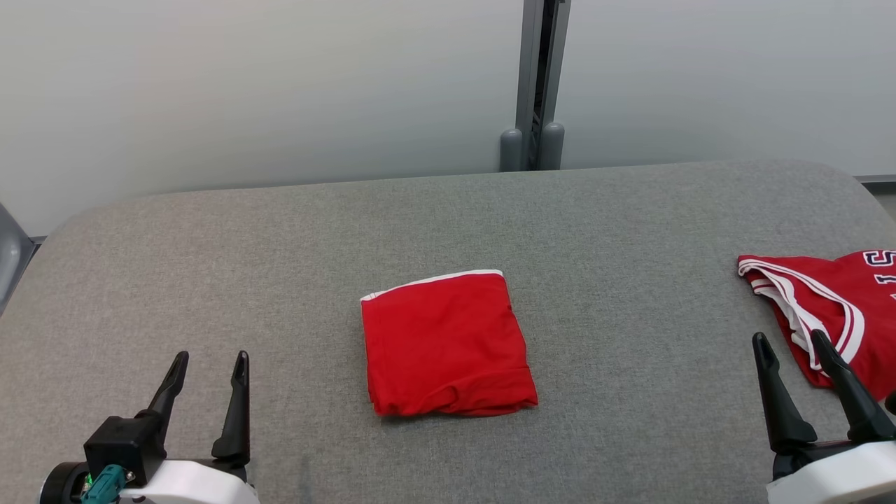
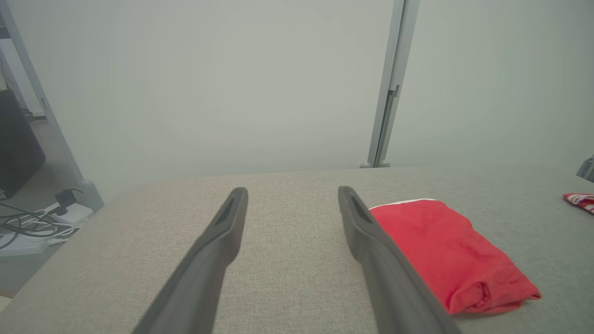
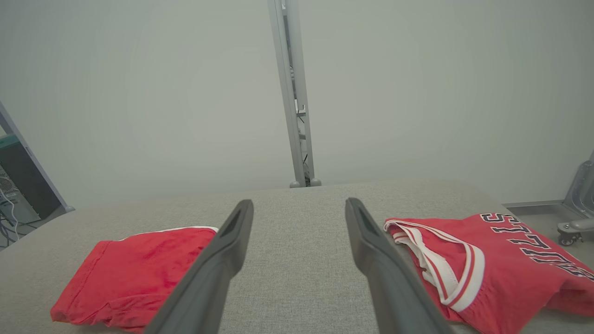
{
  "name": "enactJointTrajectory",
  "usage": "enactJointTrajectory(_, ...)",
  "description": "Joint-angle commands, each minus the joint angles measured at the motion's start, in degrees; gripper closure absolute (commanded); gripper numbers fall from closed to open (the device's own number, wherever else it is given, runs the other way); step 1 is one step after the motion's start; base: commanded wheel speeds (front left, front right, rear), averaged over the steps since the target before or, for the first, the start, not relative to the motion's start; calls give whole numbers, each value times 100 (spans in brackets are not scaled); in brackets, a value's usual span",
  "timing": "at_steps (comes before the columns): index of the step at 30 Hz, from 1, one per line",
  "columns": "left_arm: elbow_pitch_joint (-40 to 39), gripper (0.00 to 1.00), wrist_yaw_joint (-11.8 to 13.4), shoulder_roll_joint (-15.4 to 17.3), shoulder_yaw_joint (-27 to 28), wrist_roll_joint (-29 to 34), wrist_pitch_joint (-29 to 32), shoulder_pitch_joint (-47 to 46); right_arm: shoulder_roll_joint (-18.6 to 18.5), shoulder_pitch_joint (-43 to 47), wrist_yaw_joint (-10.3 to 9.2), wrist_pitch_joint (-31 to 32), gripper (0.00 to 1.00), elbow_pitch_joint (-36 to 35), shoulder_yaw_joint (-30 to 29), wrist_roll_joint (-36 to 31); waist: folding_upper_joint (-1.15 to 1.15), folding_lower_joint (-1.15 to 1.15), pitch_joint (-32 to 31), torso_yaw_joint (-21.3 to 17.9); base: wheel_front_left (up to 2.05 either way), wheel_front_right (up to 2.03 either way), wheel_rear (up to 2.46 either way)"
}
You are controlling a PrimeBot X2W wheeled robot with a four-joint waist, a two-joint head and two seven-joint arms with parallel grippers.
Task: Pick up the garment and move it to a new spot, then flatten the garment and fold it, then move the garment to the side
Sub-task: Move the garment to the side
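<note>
Folded red garment (image 1: 444,343) lies mid-table (image 1: 280,245) as a rough square, white trim along its far edge. Left hand (image 1: 212,357) is at lower left, fingers spread, holding nothing, well apart from the garment. Right hand (image 1: 789,339) is at lower right, also spread and empty, just beside a rumpled red jersey (image 1: 840,308) at the table's right edge. They don't touch.

The jersey (image 1: 840,308) runs off the head view's right edge, its lettering cut short; in the left wrist view just a sliver pokes in at the edge. One finger (image 2: 385,269) of the left pincer (image 2: 292,191) covers the garment's (image 2: 445,250) near corner. Floor cables (image 2: 28,222) blur together.
</note>
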Motion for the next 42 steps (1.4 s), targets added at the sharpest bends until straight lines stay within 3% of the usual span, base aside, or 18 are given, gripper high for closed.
enactJointTrajectory(1, -23, 0, 7, 28, -6, -24, 3, -69, -8, -64, 0, -17, 0, 20, 0, 16, 0, 0, 6, 1, 0, 0, 0)
enactJointTrajectory(12, -68, 0, -2, 45, -62, -1, -2, -227, -22, -114, 0, -63, 0, 25, -48, -5, 0, 0, 140, 92, 0, 0, 0)
enactJointTrajectory(23, -199, 0, -180, -61, -213, 112, -149, -1017, -263, -716, 0, 109, 0, 300, 201, 89, 0, 0, 1163, 644, 0, 0, 0)
enactJointTrajectory(34, 311, 0, -449, -367, -369, 27, -543, -1738, -787, -1780, 0, 368, 0, 1672, 1428, 403, 0, 0, 1922, 1321, 0, 0, 0)
enactJointTrajectory(42, 595, 0, -550, -479, -399, 22, -698, -1968, -936, -2603, 0, 503, 0, 2697, 2207, 831, 0, 0, 2126, 1448, 0, 0, 0)
